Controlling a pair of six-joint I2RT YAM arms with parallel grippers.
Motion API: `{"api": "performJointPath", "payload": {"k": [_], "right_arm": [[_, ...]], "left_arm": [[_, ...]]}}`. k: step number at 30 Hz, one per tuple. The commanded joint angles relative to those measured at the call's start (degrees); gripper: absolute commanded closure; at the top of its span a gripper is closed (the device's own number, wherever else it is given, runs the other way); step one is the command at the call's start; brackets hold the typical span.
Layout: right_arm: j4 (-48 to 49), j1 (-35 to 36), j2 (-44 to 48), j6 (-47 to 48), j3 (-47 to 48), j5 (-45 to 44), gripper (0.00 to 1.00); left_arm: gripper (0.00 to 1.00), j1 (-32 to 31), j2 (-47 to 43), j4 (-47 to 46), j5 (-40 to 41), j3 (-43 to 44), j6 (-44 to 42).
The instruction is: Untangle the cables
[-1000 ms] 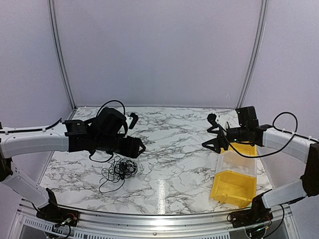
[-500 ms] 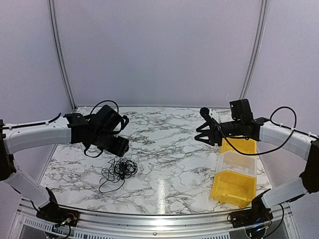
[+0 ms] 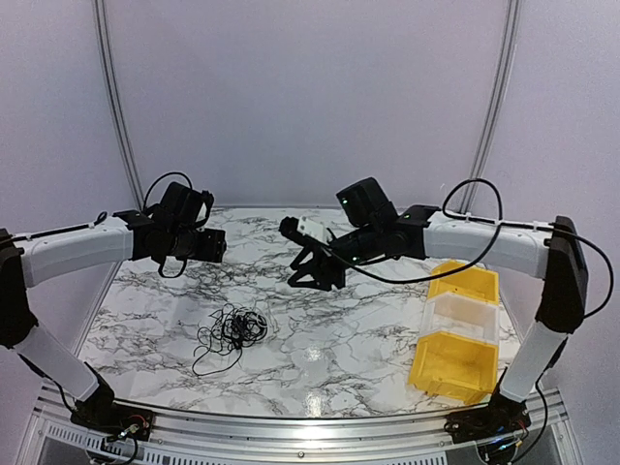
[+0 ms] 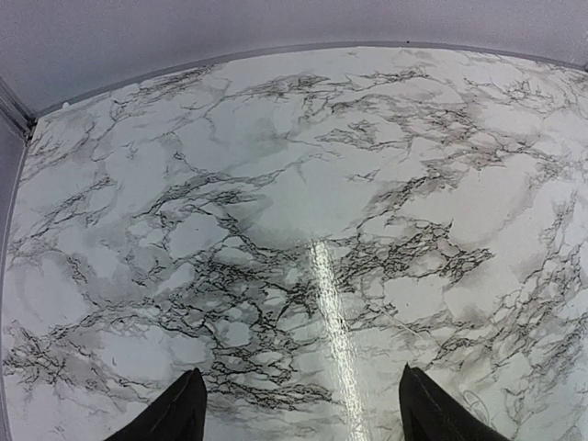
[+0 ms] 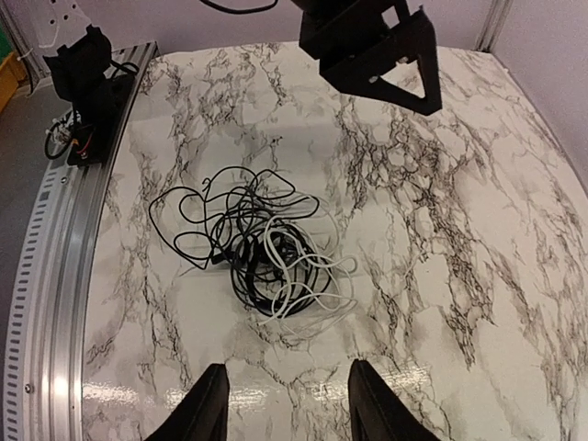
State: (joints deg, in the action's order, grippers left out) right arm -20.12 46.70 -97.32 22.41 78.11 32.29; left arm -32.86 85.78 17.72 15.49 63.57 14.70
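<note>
**A:** Cables [image 3: 231, 334] have not budged, but the 2 arms have. The right tool [image 5: 289, 364] has swung away from the yellow bins [image 3: 455, 363] to hang over the middle of the bench [image 3: 368, 329]. The left tool [image 4: 300, 369] has drawn back toward the far left corner.

**B:** Where does the heap sit now?

**A:** Left of centre, toward the near edge, as 1 small dark knot lying flat on the marble. Its black loops trail out toward the near rail. The white strand lies on the side facing the right tool.

**B:** Which way is it from each tool?

**A:** From the right tool it lies to the left and toward the near edge. The right wrist camera has it straight ahead, in line with the gap between the fingers. From the left tool it lies toward the near edge and slightly right, but the left wrist camera shows mostly bare marble, with a bit of the white strand at the lower right.

**B:** And the tools themselves?

**A:** The left one is spread wide with nothing between its fingers. The right one is partly spread, also holding nothing. Neither touches the heap.

**B:** Which goes first, then?

**A:** In the overhead view the 2 stand about equally far off. I judge the right arm better placed, since it is already aimed at the heap. It can descend onto the white strand at its own edge.
</note>
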Motion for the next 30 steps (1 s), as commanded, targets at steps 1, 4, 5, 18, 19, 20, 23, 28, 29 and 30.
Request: {"api": "performJointPath", "payload": {"k": [1,4,5,18,19,20,23,28,29,30], "right_arm": [[-2.7,4.9,-5.9,-2.6,6.3,-8.3,0.53],[-2.4,5.7,-10.5,-2.7,9.8,-10.0,0.50],[-2.5,5.8,-11.9,-2.6,11.0,-9.8,0.50],[-5.2,7.5,-25.1,1.2,21.3,-8.7,0.52],[-5.0,7.5,-25.4,1.3,21.3,-8.7,0.55],[-5.1,7.5,-25.7,1.7,21.5,-8.4,0.58],[-5.2,7.6,-26.6,2.0,22.0,-8.1,0.60],[-4.4,7.9,-27.3,2.0,22.0,-6.7,0.63],[-4.2,7.9,-27.7,2.0,22.2,-6.7,0.66],[-4.2,8.0,-27.9,2.0,22.6,-6.4,0.68]], "left_arm": [[0.25,3.0,-1.1,-8.9,-0.5,-4.8,0.5],[0.25,4.8,-2.3,-8.9,-0.5,-5.7,0.9],[0.24,5.1,-2.8,-8.9,-0.4,-5.8,1.0],[0.23,5.4,-4.2,-8.8,-2.7,-6.2,2.8],[0.23,5.4,-4.2,-8.7,-2.7,-6.3,2.9],[0.23,5.4,-4.2,-8.6,-2.8,-6.3,2.8],[0.23,5.4,-4.2,-8.5,-2.7,-6.4,2.8],[0.23,5.4,-3.8,-8.5,-2.9,-6.2,2.8],[0.23,5.4,-3.8,-8.5,-3.0,-6.2,2.5],[0.23,5.4,-3.8,-8.4,-2.9,-6.2,2.4]]}}
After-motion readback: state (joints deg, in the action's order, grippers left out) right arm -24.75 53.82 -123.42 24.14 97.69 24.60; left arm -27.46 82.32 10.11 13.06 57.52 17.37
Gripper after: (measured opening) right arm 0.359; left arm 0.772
